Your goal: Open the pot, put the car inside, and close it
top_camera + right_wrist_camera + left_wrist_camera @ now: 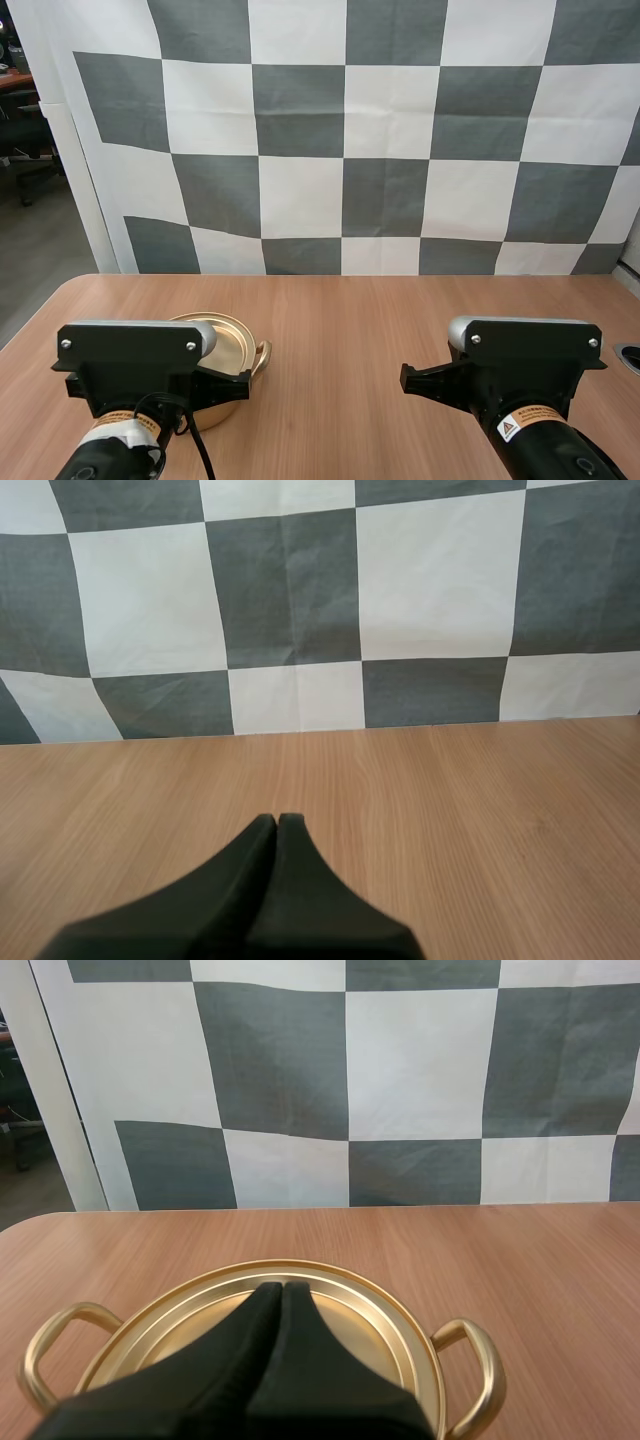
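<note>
A golden pot (237,341) with two loop handles stands on the table at the left, partly hidden behind my left arm (135,362). In the left wrist view my left gripper (280,1288) is shut on nothing, its fingers lying together as one dark wedge just over the pot's (372,1312) ringed golden top. The middle of that top is hidden behind the fingers. My right gripper (277,820) is also shut on nothing and hangs above bare wood. My right arm (522,368) sits at the right of the table.
The wooden table (350,320) stretches between the two arms and back to the backdrop. Its left corner (70,285) is rounded. A small dark round thing (630,355) sits at the right edge.
</note>
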Robot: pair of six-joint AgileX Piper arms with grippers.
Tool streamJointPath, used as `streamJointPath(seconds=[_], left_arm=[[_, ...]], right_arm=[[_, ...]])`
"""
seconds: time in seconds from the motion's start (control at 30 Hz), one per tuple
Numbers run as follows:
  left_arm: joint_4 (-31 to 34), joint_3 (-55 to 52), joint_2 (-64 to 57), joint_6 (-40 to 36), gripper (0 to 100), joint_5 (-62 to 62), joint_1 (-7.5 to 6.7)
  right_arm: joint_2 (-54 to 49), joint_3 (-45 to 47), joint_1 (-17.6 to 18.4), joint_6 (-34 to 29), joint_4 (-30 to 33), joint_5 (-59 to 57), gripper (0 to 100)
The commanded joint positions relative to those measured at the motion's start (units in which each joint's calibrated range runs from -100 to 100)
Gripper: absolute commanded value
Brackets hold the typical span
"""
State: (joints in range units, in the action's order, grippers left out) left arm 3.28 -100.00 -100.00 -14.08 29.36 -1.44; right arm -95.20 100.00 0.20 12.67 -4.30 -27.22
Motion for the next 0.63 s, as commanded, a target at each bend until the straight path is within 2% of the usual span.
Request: streamJointPath(seconds=[0.0, 0.6], left_arm=[[0.0, 0.0, 0.0, 0.0, 0, -0.1, 0.06], [0.0, 0.0, 0.0, 0.0, 0, -0.1, 0.06]], right_arm=[[-0.2, 0.0, 0.1, 0.0, -0.1, 0.0, 0], [-2.0, 0.0, 0.1, 0.0, -0.1, 0.0, 0]])
